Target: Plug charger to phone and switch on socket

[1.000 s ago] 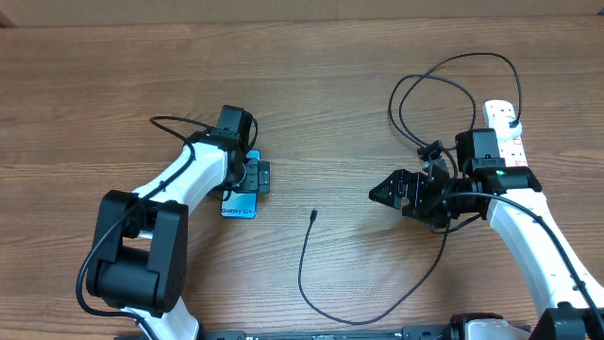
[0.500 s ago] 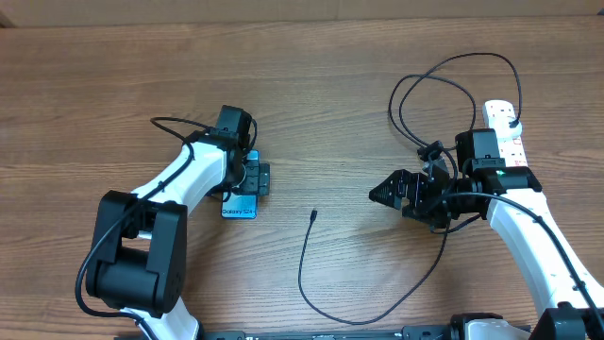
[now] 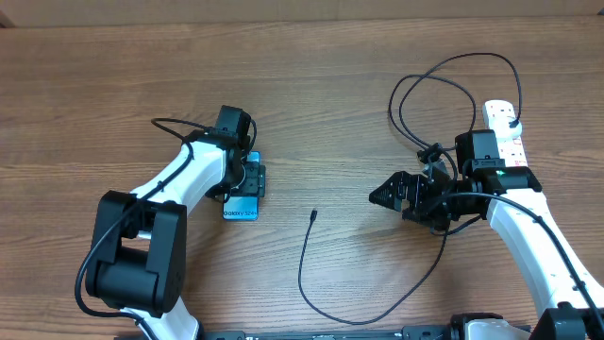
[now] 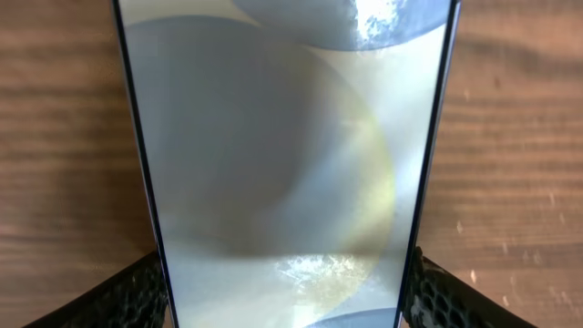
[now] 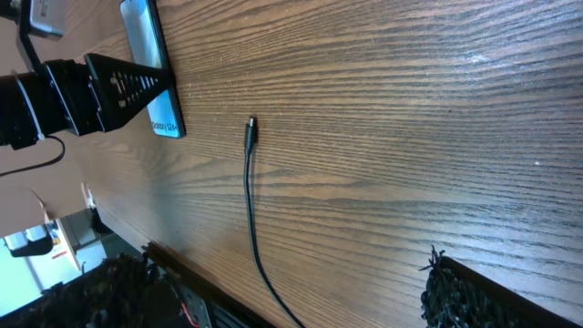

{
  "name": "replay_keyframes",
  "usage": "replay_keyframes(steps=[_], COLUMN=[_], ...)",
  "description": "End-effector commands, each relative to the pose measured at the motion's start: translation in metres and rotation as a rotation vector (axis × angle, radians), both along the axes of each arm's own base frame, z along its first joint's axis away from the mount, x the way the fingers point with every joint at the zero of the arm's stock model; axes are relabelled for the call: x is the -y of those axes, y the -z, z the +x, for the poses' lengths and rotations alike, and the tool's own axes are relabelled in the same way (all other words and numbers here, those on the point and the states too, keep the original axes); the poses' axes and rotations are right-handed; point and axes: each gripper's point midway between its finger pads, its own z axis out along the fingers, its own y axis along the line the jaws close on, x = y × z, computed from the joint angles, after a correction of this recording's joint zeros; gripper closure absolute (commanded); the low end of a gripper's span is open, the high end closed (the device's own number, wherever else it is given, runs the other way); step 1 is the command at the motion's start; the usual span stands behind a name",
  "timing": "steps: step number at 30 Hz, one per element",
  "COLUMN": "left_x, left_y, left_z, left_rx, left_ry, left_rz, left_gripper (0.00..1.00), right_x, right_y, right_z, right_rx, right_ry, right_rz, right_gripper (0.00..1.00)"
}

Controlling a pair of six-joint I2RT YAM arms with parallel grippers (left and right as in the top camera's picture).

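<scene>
The phone (image 3: 242,210) lies flat on the wooden table at centre left, with its light blue screen up. My left gripper (image 3: 247,179) is over it. In the left wrist view the phone (image 4: 282,155) fills the gap, and both fingertips (image 4: 127,296) press on its long edges. The charger, a thin black cable, has its connector tip (image 3: 312,216) lying free to the right of the phone. The cable curves down, round and up to the socket (image 3: 498,121), a white power strip at the far right. My right gripper (image 3: 377,195) stands open above the table and points at the tip (image 5: 251,130).
Loose loops of the black cable (image 3: 453,80) lie behind the right arm, near the table's back edge. A thin black wire (image 3: 175,121) trails from the left arm. The table's front edge (image 5: 196,273) runs close below the cable in the right wrist view.
My left gripper's jaws have narrowed onto the phone's sides, and the phone has turned a little straighter under them. The right arm and the cable have not moved.
</scene>
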Motion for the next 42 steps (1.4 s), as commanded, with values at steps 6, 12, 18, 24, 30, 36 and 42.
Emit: replay_keyframes(steps=[6, 12, 18, 24, 30, 36, 42], left_x=[0.040, 0.073, 0.100, 0.122, 0.139, 0.148, 0.157], left_y=[-0.029, -0.070, -0.089, -0.091, -0.095, -0.100, -0.107], left_z=[-0.019, -0.022, -0.022, -0.031, -0.047, -0.056, -0.056], left_rx=[-0.165, -0.177, -0.153, -0.162, -0.191, -0.203, -0.192], left_ry=[0.120, 0.283, 0.347, 0.399, 0.462, 0.510, 0.516], left_rz=[-0.220, -0.426, -0.557, -0.582, -0.614, -0.653, -0.716], left_gripper=[0.28, 0.29, 0.28, 0.28, 0.28, 0.28, 0.28], right_x=[-0.016, -0.018, -0.036, -0.063, -0.088, -0.095, -0.099], right_y=[-0.014, -0.017, -0.018, -0.013, -0.003, 0.006, 0.004], right_z=[0.002, 0.008, 0.002, 0.004, 0.013, 0.031, 0.037], right_rx=[0.032, 0.011, -0.033, -0.051, -0.044, -0.048, -0.065], right_ry=[-0.029, 0.017, 0.008, 0.008, 0.033, 0.124, 0.167], right_rz=[0.115, 0.137, 0.149, 0.127, 0.090, 0.070, 0.095], right_gripper=[0.00, 0.00, 0.00, 0.00, 0.00, 0.00, 0.08])
